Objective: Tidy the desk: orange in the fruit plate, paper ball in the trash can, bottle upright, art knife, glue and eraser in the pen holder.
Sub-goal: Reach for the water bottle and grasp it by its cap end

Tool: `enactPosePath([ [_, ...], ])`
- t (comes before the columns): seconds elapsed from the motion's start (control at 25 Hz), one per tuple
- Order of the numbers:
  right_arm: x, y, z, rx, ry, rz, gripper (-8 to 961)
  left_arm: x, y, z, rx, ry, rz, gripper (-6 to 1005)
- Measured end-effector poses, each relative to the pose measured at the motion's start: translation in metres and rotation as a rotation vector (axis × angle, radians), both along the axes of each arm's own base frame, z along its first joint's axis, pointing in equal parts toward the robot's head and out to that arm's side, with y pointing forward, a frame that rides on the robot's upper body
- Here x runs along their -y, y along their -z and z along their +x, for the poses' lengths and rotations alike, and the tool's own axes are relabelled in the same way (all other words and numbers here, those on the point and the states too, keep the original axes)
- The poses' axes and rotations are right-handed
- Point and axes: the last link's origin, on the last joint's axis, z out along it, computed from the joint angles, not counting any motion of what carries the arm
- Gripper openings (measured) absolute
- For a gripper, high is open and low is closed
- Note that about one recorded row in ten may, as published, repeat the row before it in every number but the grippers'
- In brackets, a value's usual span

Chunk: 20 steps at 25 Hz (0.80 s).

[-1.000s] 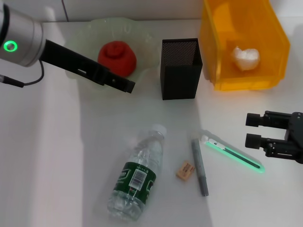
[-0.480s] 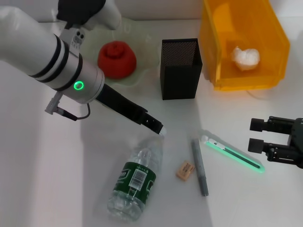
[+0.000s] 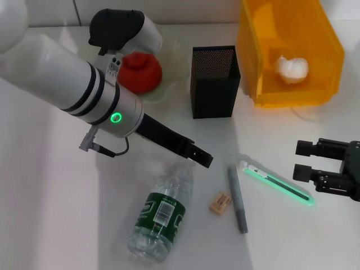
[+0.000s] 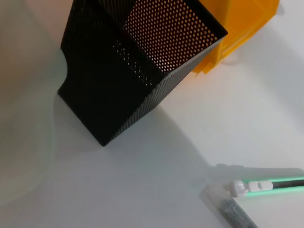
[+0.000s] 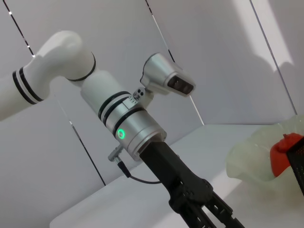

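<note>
Step (judged): bottle upright is next; orange (image 3: 139, 70) sits in fruit plate (image 3: 171, 84), paper ball (image 3: 291, 68) in trash can (image 3: 264, 50), upper right of frame.
Bottle (image 3: 162, 211): lying flat, lower centre of head view. Long axis runs diag., cap end twd upper right, base twd lower left; label w/ barcode faces up.
Left gripper (image 3: 202, 160): tip at frame centre, right over cap end of bottle, cap hidden under it. Holds nothing as far as seen; fingers parted.
Key relation: bottle body stretches down-left from left gripper tip; left arm far nearer than right.
Right gripper (image 3: 301, 159): right edge of frame, fingers spread apart w/ nothing between, pointing left; well apart from bottle, just beside green art knife (image 3: 275, 183).
Other bits: eraser (image 3: 220, 202) and grey glue stick (image 3: 237, 198) lie between bottle and knife; pen holder (image 3: 214, 81) upright, upper centre.
Next move (guess): grip near neck, tip base down.
</note>
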Motion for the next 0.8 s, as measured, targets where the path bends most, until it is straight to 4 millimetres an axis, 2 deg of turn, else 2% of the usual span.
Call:
enactPosePath([
  [0.8, 0.002, 0.004, 0.001, -0.008, 0.0, 0.0, 665, 0.002, 0.014, -0.003, -0.029, 0.03, 0.021, 841],
])
